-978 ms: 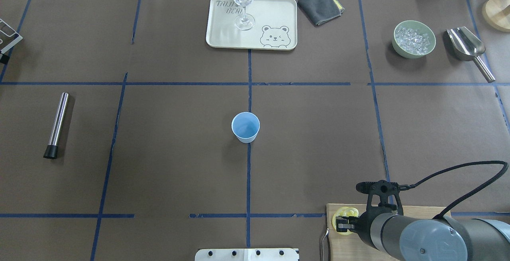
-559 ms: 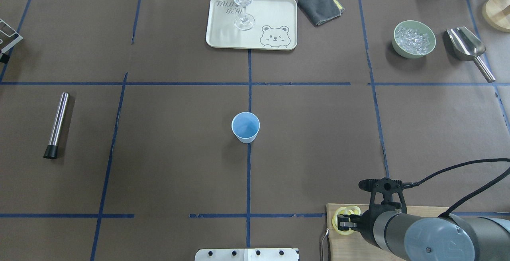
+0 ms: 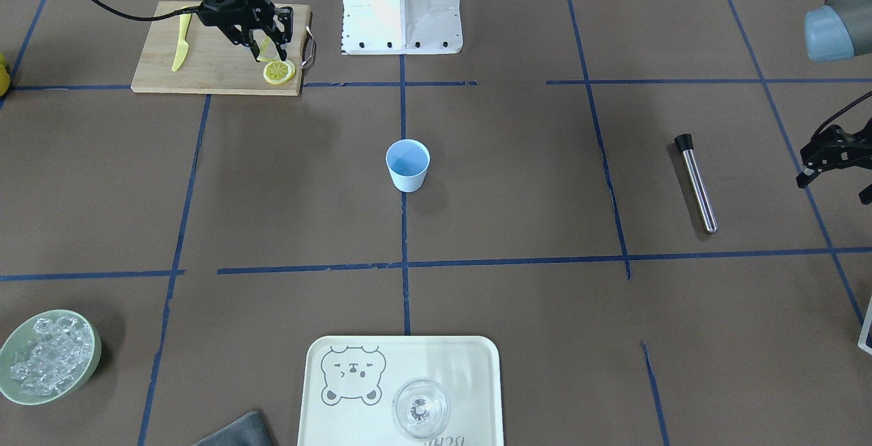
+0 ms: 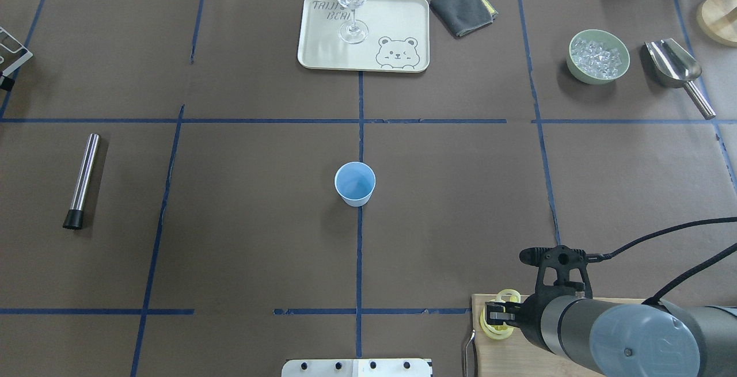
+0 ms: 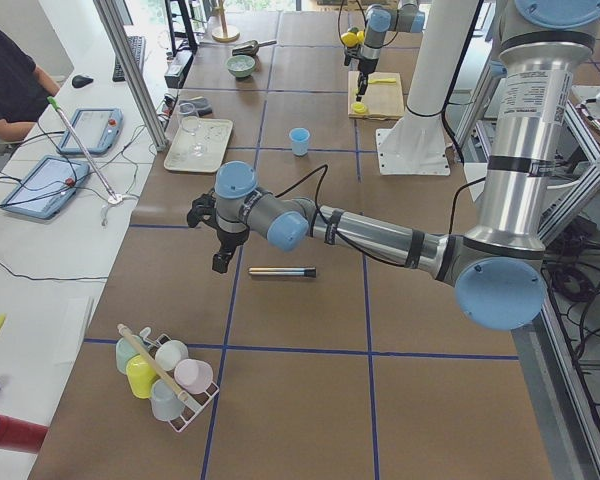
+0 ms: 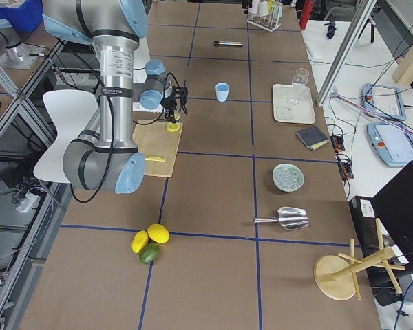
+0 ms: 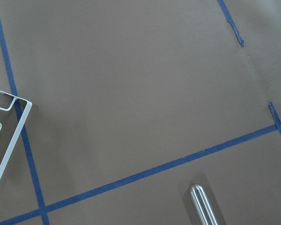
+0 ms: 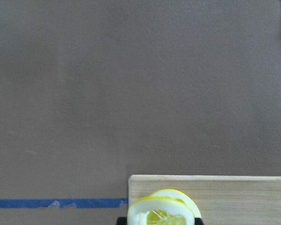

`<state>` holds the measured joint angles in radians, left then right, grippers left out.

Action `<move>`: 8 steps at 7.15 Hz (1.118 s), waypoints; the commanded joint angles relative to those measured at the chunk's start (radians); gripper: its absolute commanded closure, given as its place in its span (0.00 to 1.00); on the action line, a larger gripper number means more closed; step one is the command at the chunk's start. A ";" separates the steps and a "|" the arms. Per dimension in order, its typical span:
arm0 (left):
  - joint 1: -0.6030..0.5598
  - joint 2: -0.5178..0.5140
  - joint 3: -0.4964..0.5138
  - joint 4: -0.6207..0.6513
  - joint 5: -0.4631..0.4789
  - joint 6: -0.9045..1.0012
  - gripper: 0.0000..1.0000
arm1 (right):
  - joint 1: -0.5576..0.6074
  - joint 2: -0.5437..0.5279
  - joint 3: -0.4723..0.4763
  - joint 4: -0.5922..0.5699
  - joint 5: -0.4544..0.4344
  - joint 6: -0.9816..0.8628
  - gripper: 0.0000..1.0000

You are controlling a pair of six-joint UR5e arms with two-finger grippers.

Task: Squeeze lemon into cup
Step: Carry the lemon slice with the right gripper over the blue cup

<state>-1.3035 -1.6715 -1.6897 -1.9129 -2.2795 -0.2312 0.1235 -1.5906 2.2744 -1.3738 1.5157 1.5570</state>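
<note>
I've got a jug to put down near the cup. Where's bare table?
Bare table rings the cup on every side: towards the tray, the steel tube and the cutting board. It is crowded at the board's corner, where the right gripper grips one lemon slice beside another.

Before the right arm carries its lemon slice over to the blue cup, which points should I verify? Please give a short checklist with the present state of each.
1. Grip: the right gripper is gripping the lemon slice, which it holds upright above the cutting board: ok.
2. Held slice free of the second slice, which lies on the board: cannot tell, because they overlap in the views.
3. The cup is upright and looks empty: ok.
4. Way from the board to the cup: nothing stands in it: ok.
5. The left gripper is far from the cup, near the steel rod: ok.
</note>
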 commanded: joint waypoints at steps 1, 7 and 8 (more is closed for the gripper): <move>0.000 -0.001 -0.001 0.000 0.000 0.000 0.00 | 0.098 0.164 -0.010 -0.136 0.085 -0.005 0.48; 0.000 0.001 -0.001 -0.002 0.000 0.000 0.00 | 0.315 0.815 -0.483 -0.363 0.138 -0.101 0.48; 0.000 0.001 0.001 -0.002 0.000 0.000 0.00 | 0.327 0.863 -0.563 -0.354 0.138 -0.116 0.48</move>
<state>-1.3036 -1.6712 -1.6895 -1.9142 -2.2795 -0.2311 0.4310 -0.8097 1.8270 -1.7359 1.6533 1.4599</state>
